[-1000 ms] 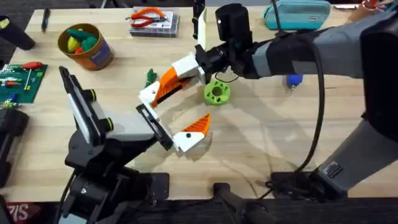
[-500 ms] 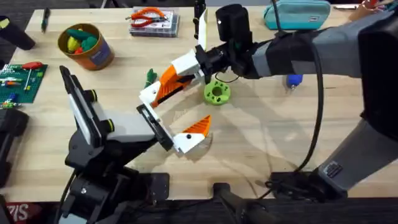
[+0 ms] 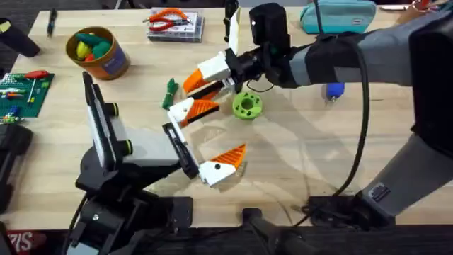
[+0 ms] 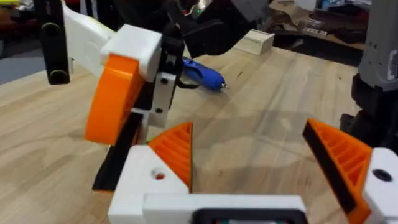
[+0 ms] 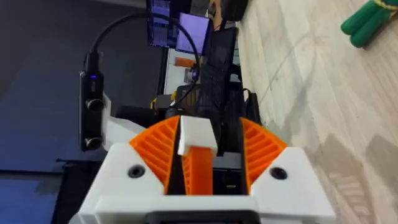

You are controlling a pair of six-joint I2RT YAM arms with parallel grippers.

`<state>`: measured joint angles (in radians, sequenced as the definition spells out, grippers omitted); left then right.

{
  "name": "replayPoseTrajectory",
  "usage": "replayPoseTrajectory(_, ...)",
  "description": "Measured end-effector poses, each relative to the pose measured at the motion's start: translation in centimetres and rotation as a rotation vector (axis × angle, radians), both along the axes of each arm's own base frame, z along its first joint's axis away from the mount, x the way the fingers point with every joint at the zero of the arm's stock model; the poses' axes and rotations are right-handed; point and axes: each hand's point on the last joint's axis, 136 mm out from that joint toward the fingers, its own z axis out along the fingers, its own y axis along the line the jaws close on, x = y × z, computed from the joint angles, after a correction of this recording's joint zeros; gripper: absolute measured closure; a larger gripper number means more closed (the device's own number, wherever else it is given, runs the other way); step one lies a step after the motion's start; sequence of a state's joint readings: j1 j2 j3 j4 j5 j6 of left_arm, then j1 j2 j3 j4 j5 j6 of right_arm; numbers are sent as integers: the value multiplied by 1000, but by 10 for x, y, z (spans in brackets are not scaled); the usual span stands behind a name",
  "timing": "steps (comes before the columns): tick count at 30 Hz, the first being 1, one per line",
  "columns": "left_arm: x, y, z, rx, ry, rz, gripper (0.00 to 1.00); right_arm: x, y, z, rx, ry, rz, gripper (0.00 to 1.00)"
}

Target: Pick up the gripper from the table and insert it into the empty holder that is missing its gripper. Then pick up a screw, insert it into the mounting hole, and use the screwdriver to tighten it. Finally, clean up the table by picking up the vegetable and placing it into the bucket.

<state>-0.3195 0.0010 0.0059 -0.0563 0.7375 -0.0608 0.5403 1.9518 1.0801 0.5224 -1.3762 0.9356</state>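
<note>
My right gripper (image 3: 200, 81) reaches across the table and is partly open above the wood, holding nothing. It hangs just beyond the far finger of my left gripper (image 3: 228, 127). My left gripper stands wide open with nothing between its orange pads (image 4: 177, 149). The green vegetable (image 3: 170, 91) lies on the table left of both grippers. The yellow-orange bucket (image 3: 106, 64) stands at the back left with vegetables inside. A blue-handled screwdriver (image 3: 334, 91) lies to the right. I cannot make out the holder or a screw.
A green round part (image 3: 246, 105) with holes sits right of the grippers. A clear compartment box (image 3: 185, 30) with orange pliers on it is at the back. A teal pouch (image 3: 338, 15) lies back right, and a green circuit board (image 3: 21, 92) at the left edge.
My left arm has swung, carrying its open gripper a little right and toward the front edge. My right gripper has drawn back slightly, so a gap shows between the two.
</note>
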Motion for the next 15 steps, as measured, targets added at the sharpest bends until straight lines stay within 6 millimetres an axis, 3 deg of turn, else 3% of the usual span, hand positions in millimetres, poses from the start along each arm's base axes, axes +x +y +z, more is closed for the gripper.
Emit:
replayPoseTrajectory(2, -1, -1, 0, 0, 0, -7, 14, 1, -1, 0, 1, -2, -2, 453)
replayPoseTrajectory(7, -3, -1, 0, -1, 1, -18, 14, 6, -4, 0, 0, -3, -20, 43)
replayPoseTrajectory(15, -4, -2, 0, -1, 2, -26, 14, 31, -24, -1, -7, 2, -97, 9)
